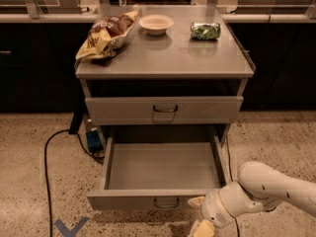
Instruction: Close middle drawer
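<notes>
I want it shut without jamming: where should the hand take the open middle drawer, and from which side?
The loop handle centred on the flat front of the middle drawer, approached from the front: a central hold should push it straight. The hand sits low by that front's right end.

Looks like a robot test bay dressed as an office kitchenette, not a home. Evidence: speckled terrazzo-type floor [29, 181], a long run of dark counter units [34, 68] with a pale worktop along the back, and a free-standing grey metal drawer cabinet [168, 58] out in the open. Pantry props on top: chip bag [106, 33], white bowl [155, 23], small green drink can [205, 30]. Lab tells: black cable [47, 172] loose on the floor to a blue box [93, 140] by the cabinet leg, and a blue tape mark [70, 227] on the floor. White robot gripper [199, 215] sits low at the right end of the pulled-out middle drawer [148, 200], fingers apart.
</notes>
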Available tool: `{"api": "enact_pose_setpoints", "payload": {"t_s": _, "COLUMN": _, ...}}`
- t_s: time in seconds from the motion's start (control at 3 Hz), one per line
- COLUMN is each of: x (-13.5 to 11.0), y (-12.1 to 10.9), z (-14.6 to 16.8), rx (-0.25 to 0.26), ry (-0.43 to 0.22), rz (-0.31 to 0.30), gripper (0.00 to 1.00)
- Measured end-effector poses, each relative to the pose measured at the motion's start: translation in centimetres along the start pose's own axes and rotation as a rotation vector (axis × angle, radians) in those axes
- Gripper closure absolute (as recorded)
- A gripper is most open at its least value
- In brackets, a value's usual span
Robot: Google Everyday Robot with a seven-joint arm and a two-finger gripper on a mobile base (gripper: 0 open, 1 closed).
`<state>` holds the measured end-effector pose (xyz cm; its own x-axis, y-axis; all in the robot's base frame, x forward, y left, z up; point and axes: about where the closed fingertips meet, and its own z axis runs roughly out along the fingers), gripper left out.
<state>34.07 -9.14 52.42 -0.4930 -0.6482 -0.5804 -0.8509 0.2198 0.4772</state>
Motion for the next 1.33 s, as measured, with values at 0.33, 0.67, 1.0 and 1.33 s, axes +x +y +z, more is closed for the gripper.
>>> {"api": "enact_pose_setpoints", "payload": {"t_s": 0.33, "x": -0.4, "y": -1.2, "z": 1.4, "rx": 0.027, "ry": -0.002, "rz": -0.015, "gripper": 0.00}}
{"api": "enact_pose_setpoints", "payload": {"t_s": 0.67, "x": -1.2, "y": -2.5, "z": 2.5, "rx": 0.053, "ry": 0.002, "rz": -0.034, "gripper": 0.00}}
{"api": "enact_pose_setpoints", "payload": {"t_s": 1.0, "x": -1.5, "y": -2.7, "z": 3.5, "rx": 0.016, "ry": 0.007, "rz": -0.058, "gripper": 0.00}}
{"api": "enact_pose_setpoints", "payload": {"t_s": 1.33, "x": -1.5, "y": -2.7, "z": 3.5, "rx": 0.016, "ry": 0.007, "rz": -0.058, "gripper": 0.00}}
